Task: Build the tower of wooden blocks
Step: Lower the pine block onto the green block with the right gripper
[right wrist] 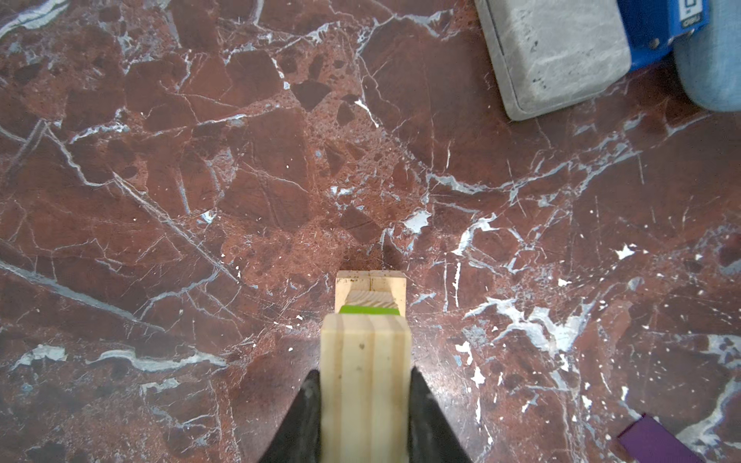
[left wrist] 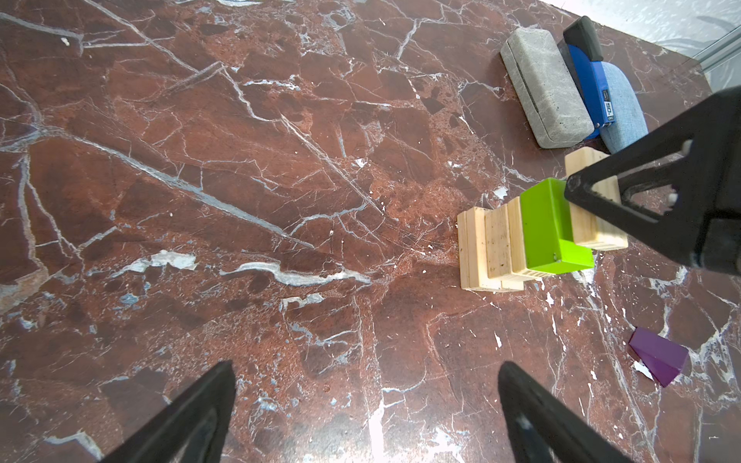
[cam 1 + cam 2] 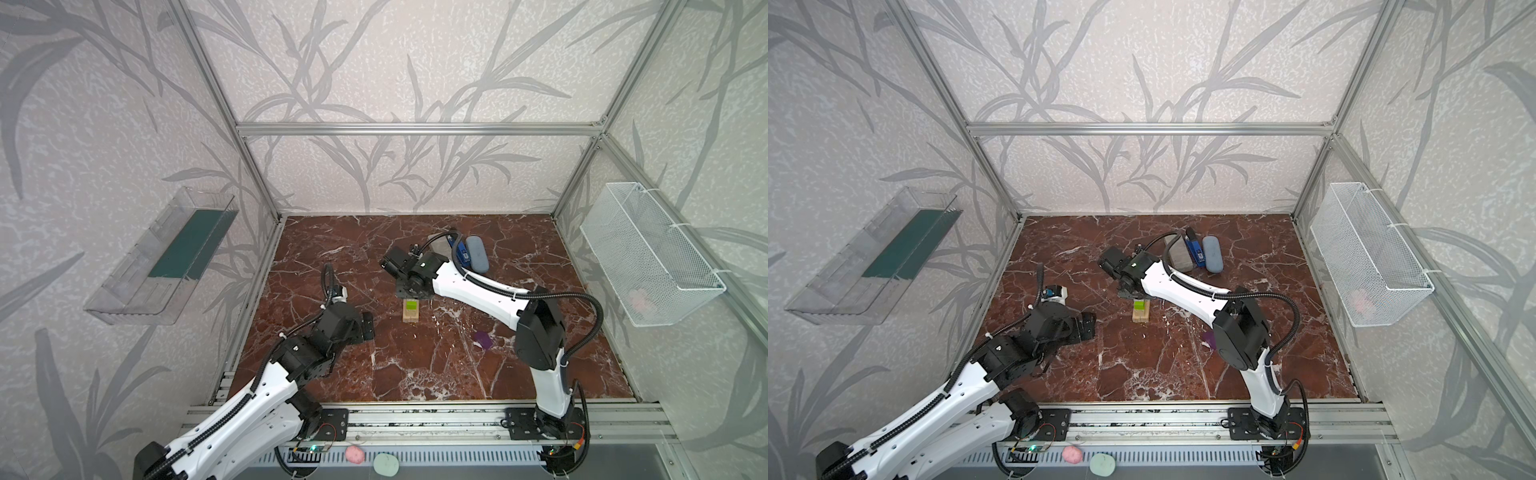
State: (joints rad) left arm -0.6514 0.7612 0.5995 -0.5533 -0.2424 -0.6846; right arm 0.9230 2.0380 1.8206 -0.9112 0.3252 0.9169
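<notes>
Your tower [image 3: 410, 312] stands mid-counter: pale, square-edged planks with visible grain, topped by a smooth lime-green block [image 2: 549, 224]. The right hand [image 1: 365, 377] is clamped on another pale plank [image 2: 597, 236], carried just above the green block with its long axis parallel to it. Whether it rests on the layer beneath, I cannot tell. I'd judge you need only lower straight and let go. The purple block [image 2: 657, 356] lies apart on the glossy red-marbled counter [image 2: 240, 200], nearer the right arm. The left hand [image 2: 367, 371] hangs wide and empty.
</notes>
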